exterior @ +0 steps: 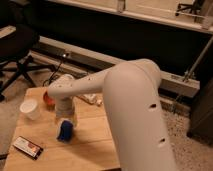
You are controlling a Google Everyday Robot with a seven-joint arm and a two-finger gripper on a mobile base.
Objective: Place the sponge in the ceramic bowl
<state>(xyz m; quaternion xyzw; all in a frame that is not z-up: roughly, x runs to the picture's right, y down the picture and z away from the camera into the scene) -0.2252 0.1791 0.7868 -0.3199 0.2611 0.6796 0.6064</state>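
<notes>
The blue sponge (65, 132) lies on the wooden table (95, 145), left of the middle. My gripper (65, 120) hangs straight down over it from the white arm, open, its tips at the sponge's upper end. The sponge rests on the tabletop. Behind the wrist, a part of the orange-red ceramic bowl (48, 100) shows at the table's back left; the arm hides the rest of it.
A white cup (30, 108) stands left of the bowl. A flat dark box with a white label (27, 146) lies near the front left corner. Small pale items (91, 98) lie behind the arm. An office chair (17, 47) stands beyond the table's left side.
</notes>
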